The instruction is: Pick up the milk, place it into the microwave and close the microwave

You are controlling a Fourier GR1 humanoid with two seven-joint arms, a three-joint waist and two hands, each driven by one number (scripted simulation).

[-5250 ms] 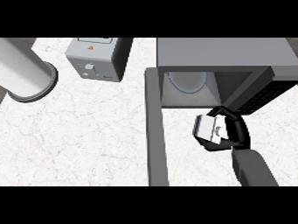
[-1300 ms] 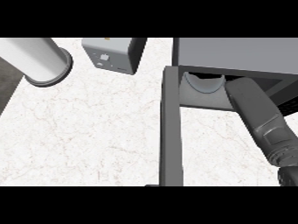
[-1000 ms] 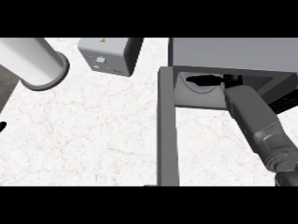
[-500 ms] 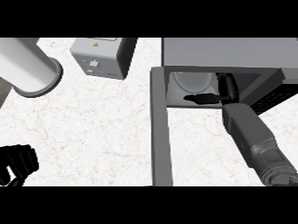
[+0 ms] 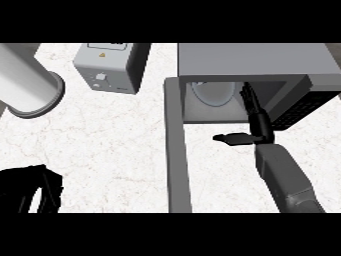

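The grey microwave (image 5: 261,57) stands at the back right with its door (image 5: 177,150) swung open toward me as a long grey slab. A white round plate (image 5: 213,92) shows inside the cavity; no milk carton is plainly visible there or anywhere else. My right hand (image 5: 253,131) hovers at the microwave's mouth, its straight fingers (image 5: 248,100) reaching just inside and its thumb out to the left, holding nothing. My left hand (image 5: 18,190) is low at the view's left edge over the counter, with relaxed fingers and nothing in it.
A grey box-shaped appliance (image 5: 110,67) stands at the back, left of the microwave. A big white cylinder (image 5: 21,82) lies at the upper left. The white marble counter (image 5: 106,140) stretches between my left hand and the door.
My right arm has drawn back from deep inside the microwave to its mouth, hand empty. The left hand has risen into view at the lower left.
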